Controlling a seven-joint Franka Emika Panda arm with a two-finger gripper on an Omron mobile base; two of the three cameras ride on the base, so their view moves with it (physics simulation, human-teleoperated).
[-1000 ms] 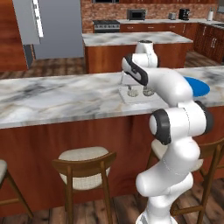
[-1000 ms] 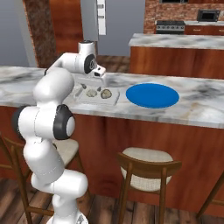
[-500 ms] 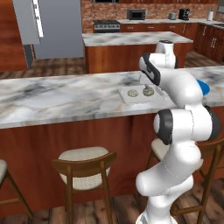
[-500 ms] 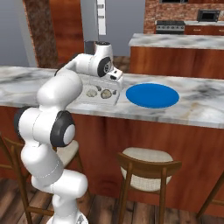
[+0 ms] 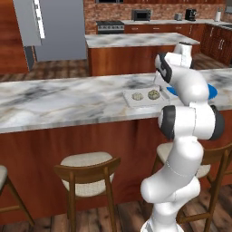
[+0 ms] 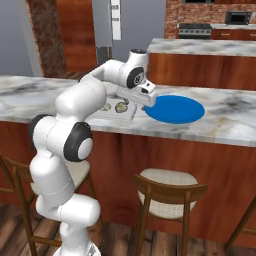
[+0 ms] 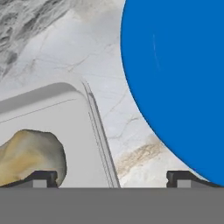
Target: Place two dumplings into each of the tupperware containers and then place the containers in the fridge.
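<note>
The marble desk [image 5: 68, 97] carries everything here, and the tupperware container [image 5: 144, 98] serves as the landmark. It lies flat on the desk, a shallow pale tray with low walls, and two dumplings sit inside it side by side: one dumpling [image 5: 137, 96] toward the tray's left end in the left base view, the other dumpling [image 5: 153, 94] just beside it toward the arm. They look close but not clearly touching.

Just beyond the container's short end, on the side nearest the arm, lies the round blue plate [image 6: 174, 108], flat on the desk with a narrow strip of marble between its rim and the tray wall; the hand view shows that gap plainly, with the container's rounded corner [image 7: 65, 94] to the left and the plate [image 7: 175, 78] to the right.

The jaws [image 7: 111, 177] stand wide apart and hold nothing. They hang above the strip between the container and the plate, one fingertip [image 7: 41, 177] over the tray next to a dumpling [image 7: 28, 153], the other by the plate's rim.

The fridge [image 5: 50, 27] stands well behind the container, across the floor, one of its grey doors open.
</note>
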